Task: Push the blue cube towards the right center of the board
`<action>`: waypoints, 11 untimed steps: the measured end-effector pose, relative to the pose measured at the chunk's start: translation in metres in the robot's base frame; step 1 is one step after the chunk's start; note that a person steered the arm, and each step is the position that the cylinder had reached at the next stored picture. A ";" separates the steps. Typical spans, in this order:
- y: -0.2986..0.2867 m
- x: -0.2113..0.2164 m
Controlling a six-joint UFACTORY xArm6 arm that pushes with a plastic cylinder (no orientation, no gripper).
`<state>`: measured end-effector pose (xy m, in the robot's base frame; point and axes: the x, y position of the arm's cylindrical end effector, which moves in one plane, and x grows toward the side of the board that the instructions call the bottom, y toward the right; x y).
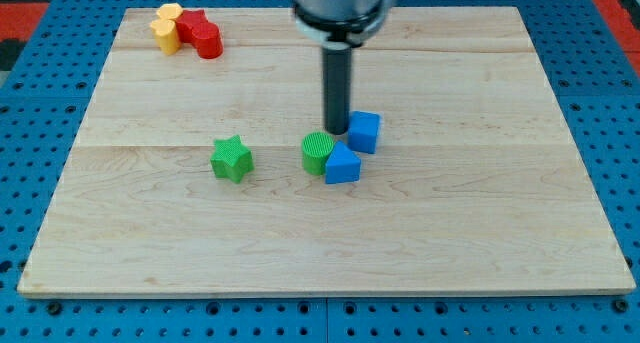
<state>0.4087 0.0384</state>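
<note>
Blue and boxy, the blue cube (364, 132) sits a little right of the frame's centre on the pale wooden board (480, 233), well short of the board's right edge. My tip (335, 132) stands just at the cube's left side, touching it or nearly so; the rod is a plain dark cylinder with nothing to open or close, hanging straight down from the grey collar at the top of the frame. Just below and left of the cube lies a second blue block (342, 166) with a peaked top, its upper right corner against or almost against the cube. Pressed to that block's left is a green cylinder (317, 152), which sits below and left of my tip in the frame. Further left, apart from this cluster, is a green star (232, 159). In the upper left of the frame, near the board's far corner, two yellow blocks (166, 28) and two red blocks (201, 34) lie together, touching; their exact shapes are hard to make out. Around the board runs a blue perforated surface (40, 133).
</note>
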 end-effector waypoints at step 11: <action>0.088 0.104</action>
